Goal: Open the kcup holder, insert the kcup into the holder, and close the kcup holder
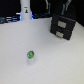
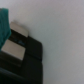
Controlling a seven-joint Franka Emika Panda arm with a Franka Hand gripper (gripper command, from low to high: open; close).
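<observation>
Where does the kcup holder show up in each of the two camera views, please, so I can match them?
Exterior view: the kcup holder sits on the white table toward the exterior view's right, at the far side, closed.
Wrist view: it fills one corner of the picture as a dark box.
Shared landmark: its pale front patches.

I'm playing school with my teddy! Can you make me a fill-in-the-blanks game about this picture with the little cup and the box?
1. The little cup has a shiny ____ top.
2. The big box on the table is colored ____.
3. The box has two pale ____ on its front.
4. The little cup stands on the table, ____ the box.

Missing words: green; black; patches; outside
</observation>
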